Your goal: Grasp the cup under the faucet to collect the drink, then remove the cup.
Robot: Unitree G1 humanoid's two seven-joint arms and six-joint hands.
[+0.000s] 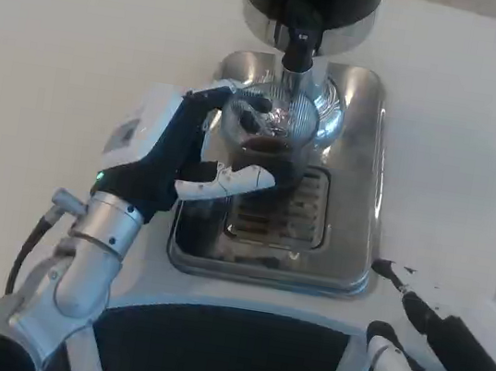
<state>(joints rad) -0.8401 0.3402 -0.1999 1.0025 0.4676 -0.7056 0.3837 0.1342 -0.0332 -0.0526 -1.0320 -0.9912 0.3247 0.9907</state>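
Right hand [432,362] is idling open at the near bench [82,49] edge, well apart. Left hand [187,153] is gripping the clear glass cup [268,146], upright beneath the black faucet [298,48]; withdrawal path probably runs toward the robot.

No text, label, brand, number or sign can be read on anything in view.

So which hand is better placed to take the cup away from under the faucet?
Left. The left hand already has its fingers around the cup under the faucet. The right hand sits apart at the table's near edge, holding nothing.
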